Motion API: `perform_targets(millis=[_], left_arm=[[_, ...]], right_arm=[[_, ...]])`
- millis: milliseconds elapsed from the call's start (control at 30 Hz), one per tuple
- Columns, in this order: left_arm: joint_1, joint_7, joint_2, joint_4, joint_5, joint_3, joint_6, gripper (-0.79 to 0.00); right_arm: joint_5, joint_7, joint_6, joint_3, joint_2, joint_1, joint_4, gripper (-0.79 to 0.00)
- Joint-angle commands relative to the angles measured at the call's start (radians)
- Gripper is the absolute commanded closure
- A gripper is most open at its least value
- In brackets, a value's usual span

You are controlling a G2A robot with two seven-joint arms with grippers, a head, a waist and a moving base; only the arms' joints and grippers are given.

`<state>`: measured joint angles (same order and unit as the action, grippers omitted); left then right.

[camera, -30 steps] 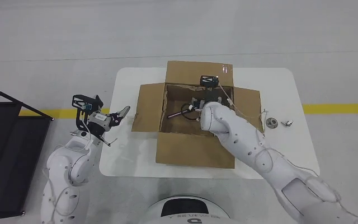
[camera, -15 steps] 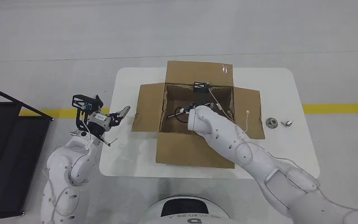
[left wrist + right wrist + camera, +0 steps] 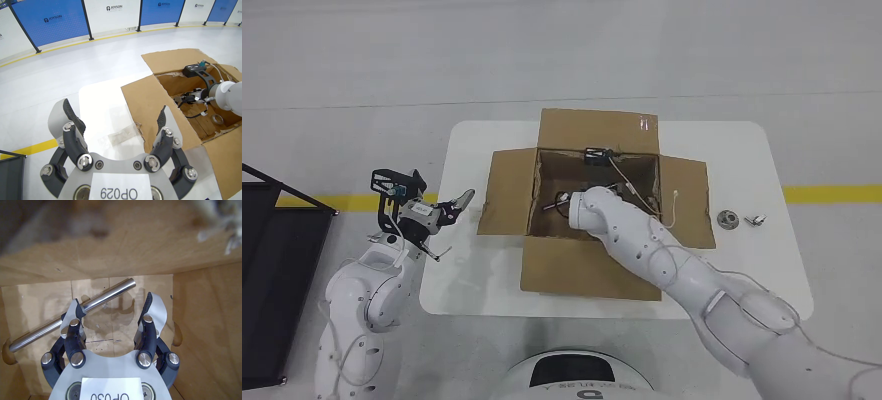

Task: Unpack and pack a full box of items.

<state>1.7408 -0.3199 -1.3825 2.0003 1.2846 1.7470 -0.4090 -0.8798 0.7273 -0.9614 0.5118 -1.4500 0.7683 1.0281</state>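
Top view: R arm (image 3: 642, 240) has swung left, deeper into box (image 3: 504, 190); R fingers (image 3: 155, 309) spread by rod (image 3: 105, 296) on box floor, so grab looks next. L fingers (image 3: 58, 113) spread, idle at bench (image 3: 482, 140) edge.

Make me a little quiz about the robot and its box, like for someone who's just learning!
1. True or false: inside the cardboard box, the right gripper is shut on the metal rod.
2. Where is the left gripper? A: deep in the box. B: open, at the edge of the table, beside the box. C: holding a cup.
3. Fill in: the metal ring lies on the box's ____.
Key: 1 false, its jaws stand open. 2 B. 3 floor.
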Motion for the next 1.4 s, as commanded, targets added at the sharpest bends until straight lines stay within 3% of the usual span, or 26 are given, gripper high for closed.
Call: perform_targets(millis=[0, 367, 633, 1033, 1233, 1367], left_arm=[[0.000, 0.000, 0.000, 0.000, 0.000, 0.000, 0.000, -0.785], [0.000, 0.000, 0.000, 0.000, 0.000, 0.000, 0.000, -0.785], [0.000, 0.000, 0.000, 0.000, 0.000, 0.000, 0.000, -0.785], [0.000, 0.000, 0.000, 0.000, 0.000, 0.000, 0.000, -0.785], [0.000, 0.000, 0.000, 0.000, 0.000, 0.000, 0.000, -0.785], [0.000, 0.000, 0.000, 0.000, 0.000, 0.000, 0.000, -0.785]], right_arm=[[-0.017, 0.020, -0.009, 0.021, 0.012, 0.010, 0.025, -0.600], [-0.170, 0.117, 0.012, 0.091, 0.073, 0.096, 0.219, -0.597], [-0.249, 0.172, 0.053, 0.039, 0.039, 0.065, 0.158, -0.560], [-0.221, 0.214, 0.095, 0.014, -0.037, 0.013, 0.003, -0.554], [-0.236, 0.257, 0.126, 0.072, -0.026, 0.020, -0.008, -0.616], [-0.273, 0.264, 0.133, 0.139, -0.001, 0.062, 0.067, -0.662]])
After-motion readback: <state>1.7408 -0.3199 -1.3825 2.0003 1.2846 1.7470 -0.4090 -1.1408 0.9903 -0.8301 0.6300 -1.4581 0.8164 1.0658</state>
